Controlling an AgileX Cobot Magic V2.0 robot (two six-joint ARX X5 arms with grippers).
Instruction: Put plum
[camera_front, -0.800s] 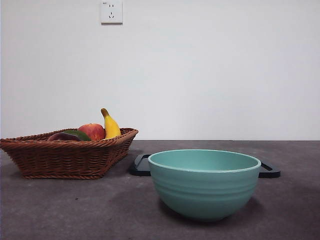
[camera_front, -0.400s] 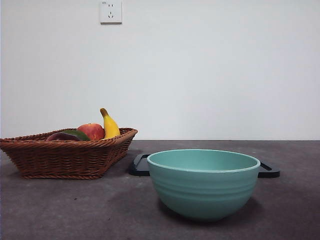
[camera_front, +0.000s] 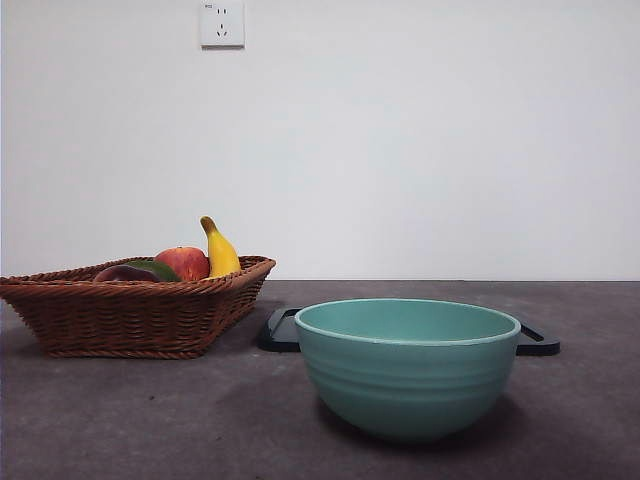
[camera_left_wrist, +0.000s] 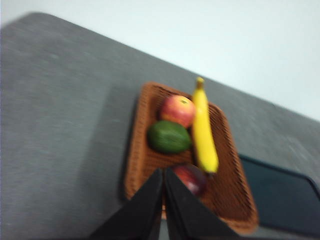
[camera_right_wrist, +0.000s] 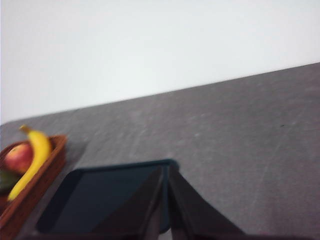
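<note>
While it lay in the wicker basket (camera_front: 130, 318) beside a banana (camera_left_wrist: 204, 131), an apple (camera_left_wrist: 177, 110) and a green fruit (camera_left_wrist: 169, 137), the glossy dark-maroon plum (camera_left_wrist: 190, 178) sat untouched. Nothing on the desk (camera_front: 150, 420) had shifted since a second earlier. The left tool (camera_left_wrist: 163, 175) hovered above the basket, jaws pressed together and empty; the right tool (camera_right_wrist: 165, 172), likewise closed, held nothing.

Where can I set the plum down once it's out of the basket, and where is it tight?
Free: the teal bowl is empty, and bare table lies in front of the wicker basket. The dark tray behind the bowl also looks bare. Crowded: inside the basket, the plum sits close beside the banana, near the green fruit and apple.
</note>
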